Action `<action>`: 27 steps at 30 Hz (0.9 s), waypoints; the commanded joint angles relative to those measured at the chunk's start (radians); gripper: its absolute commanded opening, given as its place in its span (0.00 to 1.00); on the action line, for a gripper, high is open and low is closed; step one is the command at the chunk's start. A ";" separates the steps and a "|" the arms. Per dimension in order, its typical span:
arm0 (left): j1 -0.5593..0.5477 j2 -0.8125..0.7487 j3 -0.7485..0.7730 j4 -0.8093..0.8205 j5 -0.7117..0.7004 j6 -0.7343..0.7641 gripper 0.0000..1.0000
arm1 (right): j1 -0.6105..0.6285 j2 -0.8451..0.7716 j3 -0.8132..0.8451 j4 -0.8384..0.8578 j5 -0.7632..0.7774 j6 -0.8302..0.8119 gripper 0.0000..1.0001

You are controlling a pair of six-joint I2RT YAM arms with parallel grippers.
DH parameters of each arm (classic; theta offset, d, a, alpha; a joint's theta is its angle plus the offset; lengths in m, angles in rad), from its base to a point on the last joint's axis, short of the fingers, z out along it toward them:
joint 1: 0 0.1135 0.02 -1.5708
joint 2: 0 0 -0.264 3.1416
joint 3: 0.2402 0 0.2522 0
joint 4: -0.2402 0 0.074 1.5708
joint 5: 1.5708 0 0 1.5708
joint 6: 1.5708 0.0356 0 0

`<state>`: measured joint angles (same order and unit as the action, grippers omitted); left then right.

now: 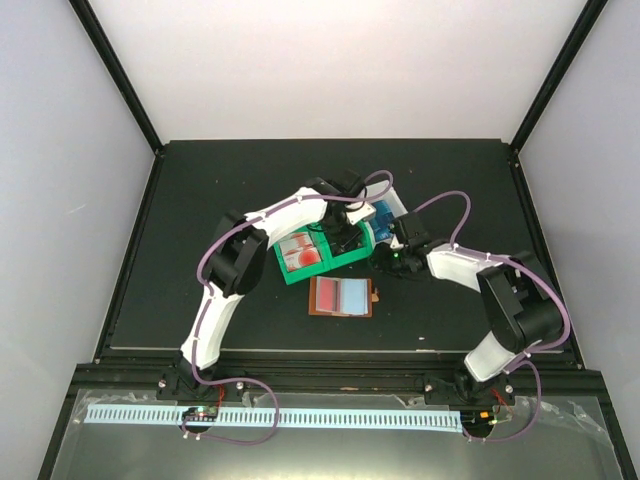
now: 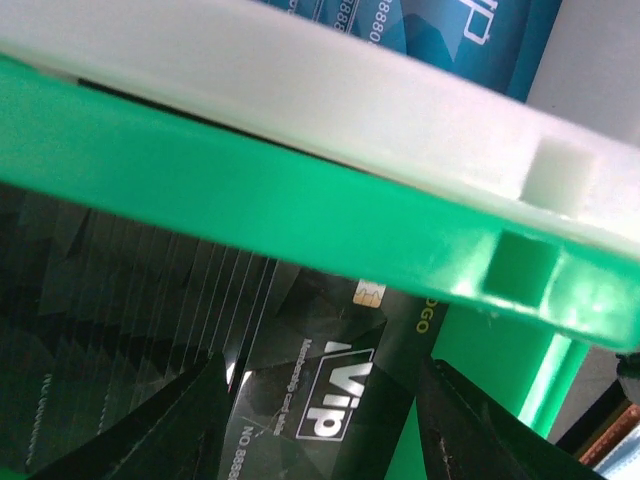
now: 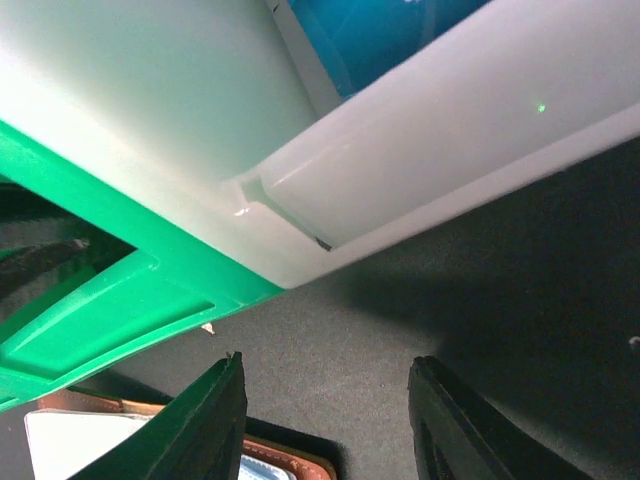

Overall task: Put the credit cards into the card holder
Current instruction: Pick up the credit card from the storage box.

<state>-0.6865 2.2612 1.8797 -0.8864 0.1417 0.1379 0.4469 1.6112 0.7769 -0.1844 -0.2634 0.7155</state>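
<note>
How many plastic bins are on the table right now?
3. Two green bins sit side by side mid-table, just beyond the card holder. The white bin sits against their right side, largely covered from above. Nothing suggests a hidden fourth.

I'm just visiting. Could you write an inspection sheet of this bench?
Surface: black table.
Job's things: card holder open, flat on the table; black card in one green bin; blue cards in white bin.
Clutter: nothing seen.
Claws: left claw open over the black card; right claw open, empty, above bare table.
Cables: purple cables along left arm and right arm.
Surroundings: white walls, black frame posts.
</note>
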 commanded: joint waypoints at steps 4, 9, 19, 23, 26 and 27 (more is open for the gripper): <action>0.005 0.065 0.082 -0.082 0.000 0.047 0.53 | -0.004 0.014 0.043 -0.014 0.036 -0.026 0.47; 0.004 0.051 0.074 -0.112 0.026 0.060 0.43 | 0.001 0.022 0.059 -0.028 0.035 -0.041 0.46; 0.004 0.006 0.075 -0.146 0.092 0.066 0.31 | 0.009 0.071 0.091 -0.021 0.035 -0.047 0.45; 0.004 -0.018 0.073 -0.155 0.118 0.066 0.27 | 0.010 0.085 0.091 -0.009 0.031 -0.047 0.44; 0.004 -0.031 0.072 -0.157 0.143 0.066 0.24 | 0.010 0.095 0.090 -0.002 0.030 -0.045 0.43; 0.003 -0.034 0.072 -0.160 0.147 0.067 0.24 | 0.010 0.097 0.089 0.000 0.030 -0.045 0.43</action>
<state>-0.6689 2.2822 1.9285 -0.9630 0.1879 0.1917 0.4538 1.6676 0.8585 -0.2096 -0.2604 0.6781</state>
